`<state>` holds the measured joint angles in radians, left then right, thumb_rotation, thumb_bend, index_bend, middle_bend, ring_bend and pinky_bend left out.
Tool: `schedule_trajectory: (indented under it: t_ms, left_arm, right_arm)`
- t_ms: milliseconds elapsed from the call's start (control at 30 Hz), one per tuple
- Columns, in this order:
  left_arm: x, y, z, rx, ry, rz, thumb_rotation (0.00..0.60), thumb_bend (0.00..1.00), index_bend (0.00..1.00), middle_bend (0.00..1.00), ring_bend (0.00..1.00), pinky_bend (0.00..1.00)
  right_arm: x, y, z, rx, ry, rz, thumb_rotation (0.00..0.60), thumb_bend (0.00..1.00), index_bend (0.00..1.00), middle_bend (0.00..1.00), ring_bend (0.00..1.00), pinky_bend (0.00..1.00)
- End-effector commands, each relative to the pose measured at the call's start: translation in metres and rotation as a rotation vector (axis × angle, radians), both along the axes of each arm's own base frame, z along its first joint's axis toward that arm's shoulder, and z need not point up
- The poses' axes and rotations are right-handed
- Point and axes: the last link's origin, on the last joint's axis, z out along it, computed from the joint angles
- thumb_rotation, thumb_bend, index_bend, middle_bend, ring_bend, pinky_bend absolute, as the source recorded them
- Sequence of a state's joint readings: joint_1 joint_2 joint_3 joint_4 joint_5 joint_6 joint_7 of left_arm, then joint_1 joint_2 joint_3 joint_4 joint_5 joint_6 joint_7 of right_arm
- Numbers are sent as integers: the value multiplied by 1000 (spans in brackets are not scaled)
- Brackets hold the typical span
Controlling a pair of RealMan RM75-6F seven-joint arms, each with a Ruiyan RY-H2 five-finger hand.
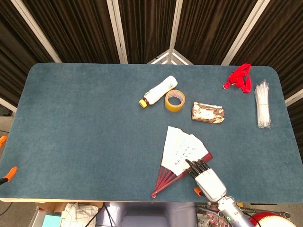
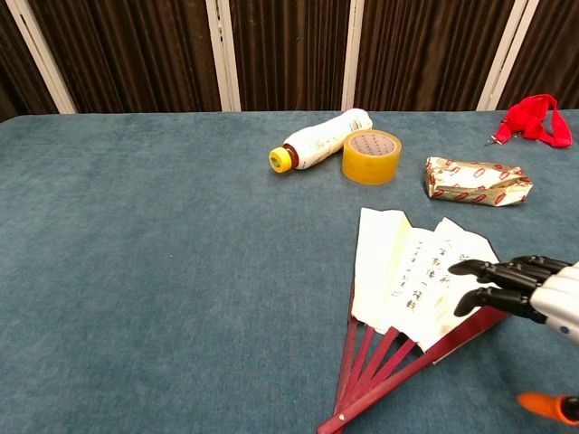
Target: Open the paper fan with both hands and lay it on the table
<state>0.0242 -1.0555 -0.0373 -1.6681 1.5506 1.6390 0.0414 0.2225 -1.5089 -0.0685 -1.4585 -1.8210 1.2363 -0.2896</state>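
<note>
Right robot hand [image 1: 204, 175] sits at the near edge of the table [image 1: 85, 123], palm down, fingers [image 2: 493, 268] stretched fwd & slightly apart, holding nothing. Fingertips overlap the paper fan [image 1: 182, 153] at its right side, above the outer red guard stick; can't tell from either view whether they touch the paper or just hover over it. In chest view the robot hand [image 2: 525, 285] comes in from the right edge, dark fingers pointing left over the white leaf w/ the black writing.

Fan lies flat on the table, partly spread, not fully: white pleats fan out up & away from the hand, red ribs converge to the pivot, which is left of & nearer than the hand, close to the table's front edge. Most of the fan is just left of & beyond the fingertips.

Left robot hand: only its orange fingertips seen, at the left edge of head view.

Beyond the hand, well apart: patterned wrapped packet [image 1: 208, 113], straight ahead. Yellow tape roll [image 1: 174, 100] & white bottle w/ yellow cap [image 1: 158, 91], ahead & to the left, tape just beside the bottle. Red lanyard [image 1: 241, 78] and a clear bundle of thin white sticks [image 1: 262, 104], far ahead to the right, near the table's far-right corner.
</note>
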Motion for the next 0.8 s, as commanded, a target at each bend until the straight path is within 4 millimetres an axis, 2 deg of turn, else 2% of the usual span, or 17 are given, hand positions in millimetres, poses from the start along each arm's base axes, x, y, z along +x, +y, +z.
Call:
schedule_trajectory:
  t_ms: [33,800]
  left_arm:
    - [0,1,0,-1,0,3,600,320,107,10,0,97]
    - [-1,3,-3,-5,15,17,600,320,107,10,0,97]
  right_arm:
    - [2,-5,-6,-1,11,4,600,205,300,101,184,172]
    - [15,-14,-33,-8,-21,56,600,205,392,101,205,172]
